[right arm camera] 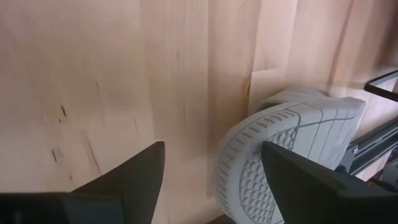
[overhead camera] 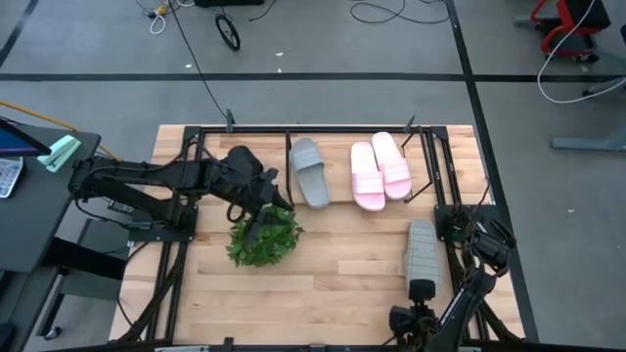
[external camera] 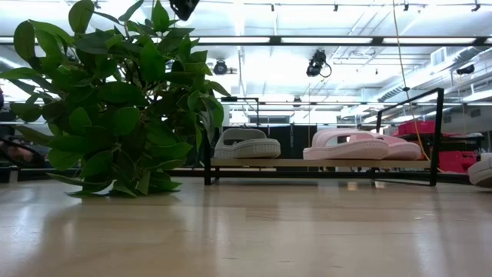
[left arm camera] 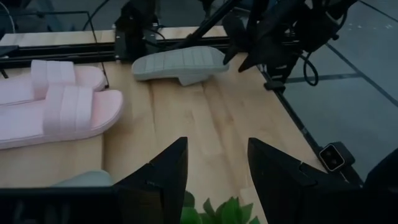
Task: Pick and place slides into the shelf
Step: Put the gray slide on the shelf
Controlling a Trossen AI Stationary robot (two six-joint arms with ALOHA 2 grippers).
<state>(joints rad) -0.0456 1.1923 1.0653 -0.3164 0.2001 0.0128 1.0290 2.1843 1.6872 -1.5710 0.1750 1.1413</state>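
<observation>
My left gripper (left arm camera: pixel 214 171) hangs spread above the plant (overhead camera: pixel 264 238); my right gripper (right arm camera: pixel 211 180) gapes beside an upturned grey slide (overhead camera: pixel 423 252).

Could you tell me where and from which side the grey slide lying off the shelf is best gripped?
The grey slide lies sole-up on the table by the right gripper, so its strap is underneath. I'd pinch across its narrow width, at the end nearest that gripper, coming from above; its long edges look free.
</observation>
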